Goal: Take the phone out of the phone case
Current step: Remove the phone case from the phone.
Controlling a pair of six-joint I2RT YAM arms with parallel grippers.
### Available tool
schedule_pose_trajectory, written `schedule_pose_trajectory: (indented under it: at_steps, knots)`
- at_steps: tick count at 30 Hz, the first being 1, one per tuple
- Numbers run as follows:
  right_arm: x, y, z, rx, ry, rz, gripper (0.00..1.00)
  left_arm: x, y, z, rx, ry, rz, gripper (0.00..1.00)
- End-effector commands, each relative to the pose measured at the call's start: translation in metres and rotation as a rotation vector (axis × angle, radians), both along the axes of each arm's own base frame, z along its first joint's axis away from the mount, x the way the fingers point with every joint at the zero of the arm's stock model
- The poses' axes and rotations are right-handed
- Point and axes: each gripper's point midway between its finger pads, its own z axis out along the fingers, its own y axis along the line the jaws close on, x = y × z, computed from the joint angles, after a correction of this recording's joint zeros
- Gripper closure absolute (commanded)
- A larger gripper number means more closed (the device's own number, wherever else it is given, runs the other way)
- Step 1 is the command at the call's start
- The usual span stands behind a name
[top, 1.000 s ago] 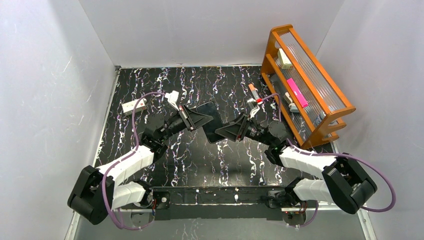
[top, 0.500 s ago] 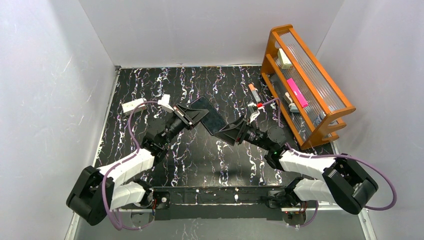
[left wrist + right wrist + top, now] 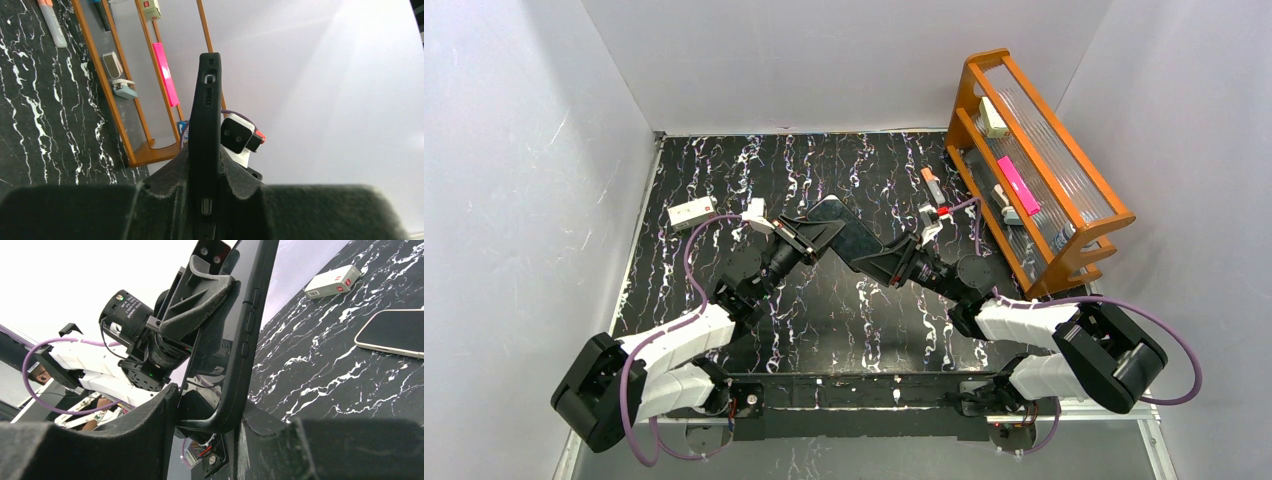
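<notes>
The black phone case (image 3: 839, 222) hangs above the table's middle, held by my left gripper. My left gripper (image 3: 809, 232) is shut on one end; in the left wrist view the case (image 3: 207, 110) stands edge-on between its fingers (image 3: 205, 155). My right gripper (image 3: 879, 258) is part open around the other end, one finger toward the glossy front and one toward the back of the case (image 3: 240, 340), beside its jaws (image 3: 210, 410). A dark-screened, pale-rimmed phone (image 3: 392, 332) lies flat on the table. Whether anything sits inside the case, I cannot tell.
An orange wooden rack (image 3: 1034, 160) stands at the right, holding a pink item (image 3: 1017, 187) and small boxes. An orange-capped marker (image 3: 932, 183) lies beside it. A white box (image 3: 691, 212) rests at the left of the marbled black table (image 3: 824, 310). White walls enclose the table.
My right gripper partly closed around the case. The left gripper kept its hold and the case moved toward the back.
</notes>
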Motion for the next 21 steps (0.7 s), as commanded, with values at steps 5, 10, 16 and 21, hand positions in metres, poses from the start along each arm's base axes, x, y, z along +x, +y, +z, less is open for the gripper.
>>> schedule_pose_trajectory:
  at_steps: [5, 10, 16, 21]
  knots:
    - [-0.0133, 0.0001, 0.0334, 0.089, -0.118, 0.027, 0.53, 0.0039, 0.0165, 0.0442, -0.117, -0.087, 0.089, 1.00]
    - [-0.0136, -0.0008, 0.0278, 0.086, -0.092, 0.024, 0.50, 0.0037, 0.0175, 0.0463, -0.116, -0.097, 0.096, 1.00]
    - [-0.0141, -0.0008, 0.0264, 0.088, -0.078, 0.025, 0.50, 0.0023, 0.0168, 0.0502, -0.120, -0.112, 0.091, 1.00]
    - [-0.0165, 0.0014, 0.0299, 0.094, -0.093, 0.045, 0.60, 0.0029, 0.0165, 0.0486, -0.117, -0.111, 0.092, 1.00]
